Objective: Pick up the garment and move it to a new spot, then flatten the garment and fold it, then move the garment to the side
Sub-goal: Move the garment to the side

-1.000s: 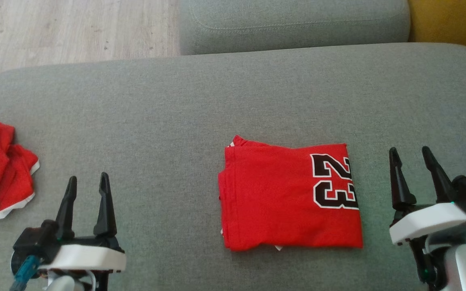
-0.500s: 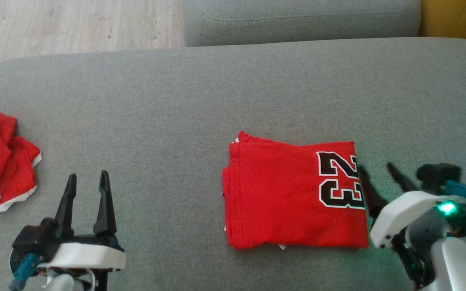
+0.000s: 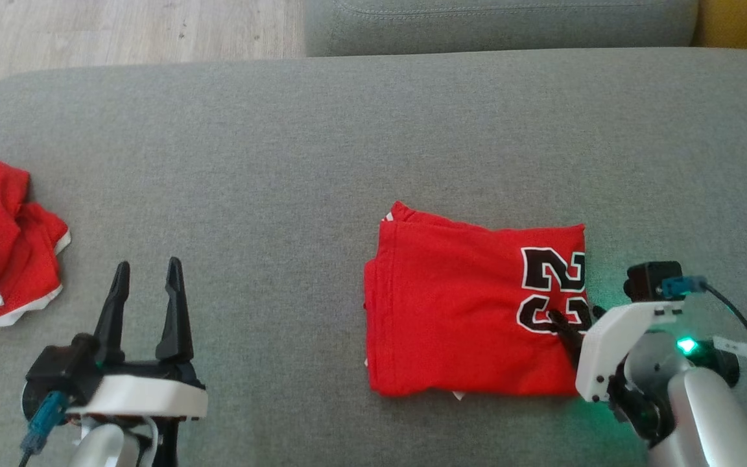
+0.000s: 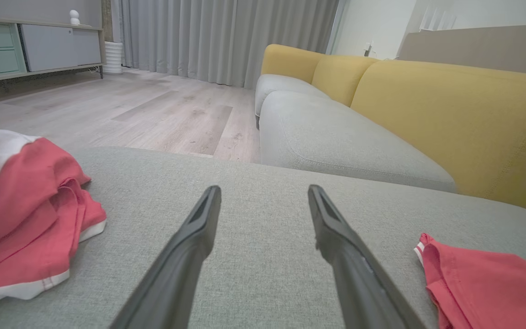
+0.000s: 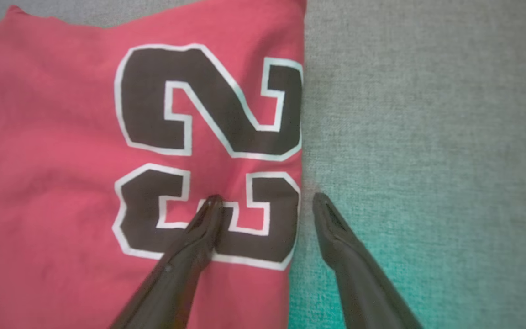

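Observation:
The garment (image 3: 464, 311), a red jersey folded into a rectangle with a black "23", lies on the grey cushion right of centre. My right gripper (image 3: 574, 316) tilts steeply down over its right edge. In the right wrist view that gripper (image 5: 266, 200) is open and straddles the edge of the garment (image 5: 62, 160), one fingertip (image 5: 212, 205) on the printed "3" and the other on bare cushion. My left gripper (image 3: 146, 269) stands open at the lower left, holding nothing. In the left wrist view the left gripper (image 4: 264, 189) points over bare cushion, and a corner of the garment (image 4: 486, 278) shows at the lower right.
A crumpled red and white cloth (image 3: 4, 246) lies at the cushion's left edge, close to my left gripper, and appears as the cloth (image 4: 21, 205) on the left. Wooden floor (image 3: 120, 32) lies beyond the cushion (image 3: 283, 162). A second grey seat (image 4: 336, 141) and yellow backrest (image 4: 450, 119) stand behind.
My right gripper has swung left and tipped down from beside the garment onto its right edge, staying open. The head camera has shifted slightly. The left gripper has held still.

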You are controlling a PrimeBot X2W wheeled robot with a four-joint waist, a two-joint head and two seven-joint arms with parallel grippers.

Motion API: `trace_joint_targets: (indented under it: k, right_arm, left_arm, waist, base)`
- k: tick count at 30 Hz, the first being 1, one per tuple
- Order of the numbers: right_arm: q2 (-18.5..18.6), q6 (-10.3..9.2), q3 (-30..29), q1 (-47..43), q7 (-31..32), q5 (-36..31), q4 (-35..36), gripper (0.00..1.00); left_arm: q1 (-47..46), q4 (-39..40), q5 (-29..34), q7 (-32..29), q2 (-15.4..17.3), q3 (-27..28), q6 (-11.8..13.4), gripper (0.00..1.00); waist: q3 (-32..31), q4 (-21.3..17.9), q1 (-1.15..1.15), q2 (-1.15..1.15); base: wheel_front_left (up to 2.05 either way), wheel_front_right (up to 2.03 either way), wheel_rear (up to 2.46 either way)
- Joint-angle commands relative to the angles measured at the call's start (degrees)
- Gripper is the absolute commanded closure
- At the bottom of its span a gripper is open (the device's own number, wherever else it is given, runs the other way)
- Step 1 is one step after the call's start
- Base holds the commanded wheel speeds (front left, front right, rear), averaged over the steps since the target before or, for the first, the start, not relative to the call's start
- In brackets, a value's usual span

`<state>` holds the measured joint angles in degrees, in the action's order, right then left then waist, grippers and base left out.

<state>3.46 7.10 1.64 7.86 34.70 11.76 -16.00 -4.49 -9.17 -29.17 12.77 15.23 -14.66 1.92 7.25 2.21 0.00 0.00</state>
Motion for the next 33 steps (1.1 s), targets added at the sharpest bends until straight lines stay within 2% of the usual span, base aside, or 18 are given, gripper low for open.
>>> trace_joint_targets:
  k: [1, 5, 6, 8, 9, 12, 16, 24, 29, 33]
  right_arm:
    - [-0.2, 0.39, 2.2, 2.6, 0.8, 0.5, 0.2, 0.0]
    - [0.0, 0.39, 4.6, 3.7, 3.3, 3.6, -2.5, 0.0]
    - [0.4, 0.39, 5.4, 3.9, 4.1, 4.4, -3.0, 0.11]
    - [1.6, 0.39, 7.2, 4.4, 5.1, 5.4, -3.4, 0.95]
    - [2.4, 0.39, 7.9, 4.7, 5.2, 5.9, -3.4, 1.0]
    - [4.0, 0.39, 9.2, 5.3, 4.7, 6.4, -2.9, 1.0]
    - [8.2, 0.39, 12.6, 8.0, 3.5, 6.6, -0.8, 1.0]
    - [22.6, 0.39, 24.2, 22.9, 3.6, 8.4, 3.1, 1.0]
    - [29.9, 0.39, 24.6, 31.8, 1.9, 10.2, -0.9, 1.0]
    - [33.0, 0.39, 22.7, 35.2, 0.2, 10.4, -5.1, 1.0]
  left_arm:
    - [-2.7, 1.2, 0.5, 0.8, 1.3, 2.0, -0.3, 0.0]
    - [-3.0, 0.9, 0.3, 0.9, 1.3, 1.8, -0.5, 0.0]
    - [-3.1, 0.9, 0.3, 0.9, 1.3, 1.8, -0.5, 0.0]
    - [-3.2, 0.9, 0.2, 1.0, 1.3, 1.7, -0.6, 0.0]
    - [-3.3, 0.8, 0.2, 1.0, 1.3, 1.6, -0.6, 0.0]
    - [-3.5, 0.8, 0.2, 1.0, 1.3, 1.6, -0.7, 0.0]
    - [-3.8, 1.0, 0.2, 1.1, 1.4, 1.7, -0.5, 0.0]
    - [-4.9, 3.8, 0.8, 1.5, 2.3, 2.8, 0.2, 0.0]
    - [-6.9, 5.7, 1.5, 1.7, 2.6, 2.9, 0.3, 0.0]
    - [-9.1, 6.5, 2.1, 1.6, 2.5, 2.4, 0.2, 0.0]
  waist:
    - [0.0, 0.0, 0.0, 0.0]
    - [0.0, 0.1, 0.0, 0.0]
    - [0.1, 0.1, 0.0, 0.0]
    - [0.3, 0.2, 0.0, 0.0]
    - [0.4, 0.2, 0.0, 0.0]
    - [0.5, 0.2, 0.0, 0.0]
    - [1.2, -0.3, 0.0, 0.0]
    - [4.7, -6.1, 0.0, 0.0]
    - [8.0, -10.6, 0.0, 0.0]
    - [10.2, -13.4, 0.0, 0.0]
  base:
    - [0.0, 0.0, 0.0]
    - [0.0, 0.0, 0.0]
    - [0.0, 0.0, 0.0]
    - [0.0, 0.0, 0.0]
    - [0.0, 0.0, 0.0]
    - [0.0, 0.0, 0.0]
    - [0.0, 0.0, 0.0]
    - [0.0, 0.0, 0.0]
    - [0.0, 0.0, 0.0]
    - [0.0, 0.0, 0.0]
